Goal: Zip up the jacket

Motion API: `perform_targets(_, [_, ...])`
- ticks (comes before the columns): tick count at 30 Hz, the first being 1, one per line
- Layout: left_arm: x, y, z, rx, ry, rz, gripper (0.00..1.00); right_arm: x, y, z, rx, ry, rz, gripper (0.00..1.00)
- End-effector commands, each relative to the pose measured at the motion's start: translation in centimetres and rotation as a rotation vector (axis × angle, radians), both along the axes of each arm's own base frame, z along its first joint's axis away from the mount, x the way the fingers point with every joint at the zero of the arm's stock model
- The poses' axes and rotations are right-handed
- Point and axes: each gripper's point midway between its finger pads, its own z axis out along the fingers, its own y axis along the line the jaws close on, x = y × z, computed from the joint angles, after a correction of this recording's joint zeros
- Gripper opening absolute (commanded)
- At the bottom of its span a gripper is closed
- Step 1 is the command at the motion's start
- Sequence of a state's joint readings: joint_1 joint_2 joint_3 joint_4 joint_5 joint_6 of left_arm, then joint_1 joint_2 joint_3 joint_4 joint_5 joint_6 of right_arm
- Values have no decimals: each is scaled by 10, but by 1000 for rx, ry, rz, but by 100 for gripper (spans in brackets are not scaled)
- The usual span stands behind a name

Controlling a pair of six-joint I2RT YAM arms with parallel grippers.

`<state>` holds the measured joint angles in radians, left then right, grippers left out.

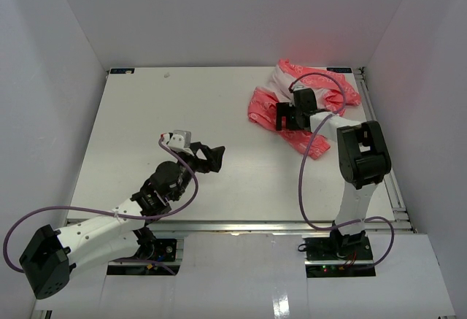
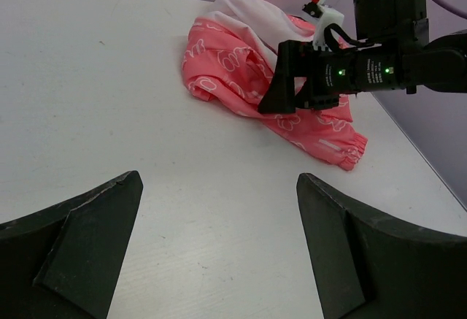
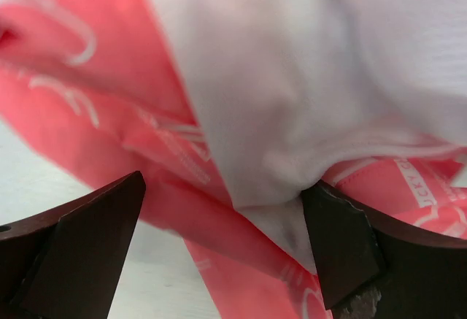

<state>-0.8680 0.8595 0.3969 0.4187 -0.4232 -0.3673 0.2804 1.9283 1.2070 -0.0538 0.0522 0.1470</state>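
Overhead view. Nearest the camera, the left arm (image 1: pixel 95 235) is held raised over the near edge of the table (image 1: pixel 182 100). The left gripper (image 1: pixel 217 158) is reaching toward mid-table with its jaws spread and nothing between them. The right arm (image 1: pixel 361 158) is stretching toward the far right corner. There the jacket (image 1: pixel 264 105) is lying in a crumpled coral-pink heap with white patches showing. The right gripper (image 1: pixel 280 117) is sitting on top of the heap.

Left wrist view. We are looking between the two dark fingers (image 2: pixel 80 250) of the left gripper, which are wide apart over bare table. The jacket (image 2: pixel 226 71) is lying well ahead of them, bunched, with a cuffed sleeve end trailing toward the right. The right gripper (image 2: pixel 276 78) is pressing into the middle of the heap.

Right wrist view. Both fingers (image 3: pixel 80 253) of the right gripper are parted. Pink cloth and the white lining (image 3: pixel 292 78) are filling the gap, and we are not seeing a clamp on any fold, so we are logging this gripper as released. We are not finding the zipper in any view.

Step, as we are judging it: we are only at the start, searching and spreading, with no zipping begun. The next move is calling for the heap to be opened flat so that the front edges and the slider come into sight. The left gripper will probably be needed to pin the hem.

Writing: we are reading white letters on a pink band (image 3: pixel 417 182) at the right edge, roughly "JCKY C", with the rest cut off. We are reading nothing else.
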Motion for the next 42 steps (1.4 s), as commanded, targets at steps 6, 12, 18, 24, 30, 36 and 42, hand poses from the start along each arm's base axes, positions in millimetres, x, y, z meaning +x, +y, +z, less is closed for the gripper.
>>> perform_targets(6, [1,8,9,-30,-12,39,98,-70,160,26,119,-13,358,93])
perform_targets(12, [1,20,9,-49,-13,95,98,-107,211,92,286,-97,448,93])
perform_targets(18, [0,22,11,-65,-22,97,98,-127,202,157,341,-206,469,95])
perform_targets(24, [4,9,3,-19,7,63,98,-121,138,201,201,-378,295,94])
perform_targets(30, [16,-21,-26,91,119,3,98,-106,66,188,137,-383,128,93])
perform_targets(36, [27,-39,-56,164,231,-36,98,-90,18,140,43,-301,-1,93])
perform_targets(42, [41,-41,-94,241,375,-39,98,-82,7,102,-51,-221,-27,95])
